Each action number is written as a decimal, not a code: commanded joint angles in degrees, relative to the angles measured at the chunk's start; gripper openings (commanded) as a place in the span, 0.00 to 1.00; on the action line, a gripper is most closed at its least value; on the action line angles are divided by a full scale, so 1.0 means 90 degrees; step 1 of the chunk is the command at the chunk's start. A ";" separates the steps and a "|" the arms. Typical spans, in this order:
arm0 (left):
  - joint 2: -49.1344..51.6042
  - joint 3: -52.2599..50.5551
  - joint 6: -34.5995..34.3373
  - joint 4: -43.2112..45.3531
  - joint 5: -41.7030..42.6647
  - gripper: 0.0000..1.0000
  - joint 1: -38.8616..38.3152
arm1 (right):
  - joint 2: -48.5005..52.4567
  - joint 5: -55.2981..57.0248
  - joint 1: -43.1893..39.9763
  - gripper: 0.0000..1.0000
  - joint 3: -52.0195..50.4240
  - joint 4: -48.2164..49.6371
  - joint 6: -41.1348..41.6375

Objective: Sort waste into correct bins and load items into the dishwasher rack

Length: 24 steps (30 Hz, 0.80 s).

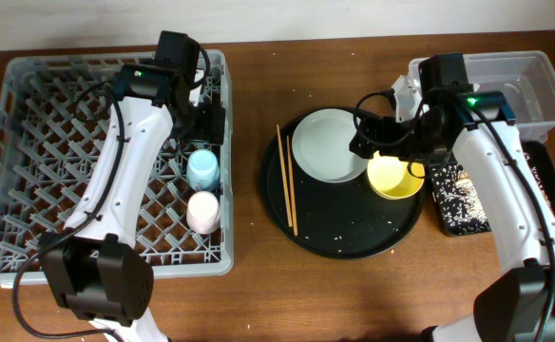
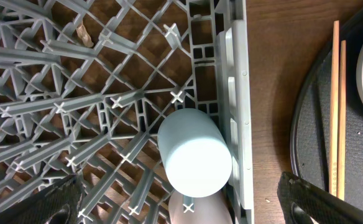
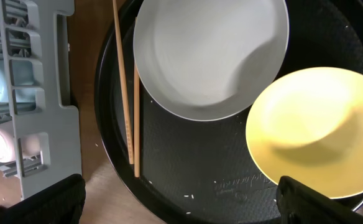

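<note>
The grey dishwasher rack (image 1: 30,142) is at the left. The blue cup (image 1: 201,169) and pink cup (image 1: 202,211) stand upside down at its right edge. My left gripper (image 1: 208,128) hovers open and empty above them; its wrist view shows the blue cup (image 2: 194,152) and pink cup (image 2: 197,211) between the fingers (image 2: 188,208). The grey-green plate (image 1: 330,144), yellow bowl (image 1: 395,177) and chopsticks (image 1: 287,180) lie on the round black tray (image 1: 354,237). My right gripper (image 1: 384,142) is open and empty above the plate (image 3: 209,56) and bowl (image 3: 318,130).
The clear tub (image 1: 529,81) stands at the back right. The shallow black tray (image 1: 463,199) beside it holds speckled rice and scraps, partly hidden by my right arm. Loose rice grains (image 3: 191,198) lie on the round tray. Bare wood separates rack and tray.
</note>
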 commanded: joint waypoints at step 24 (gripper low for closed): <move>-0.0015 0.0121 0.0034 -0.0005 -0.0029 0.99 -0.0019 | 0.0374 0.2271 0.1501 0.99 -0.0202 0.0743 0.1316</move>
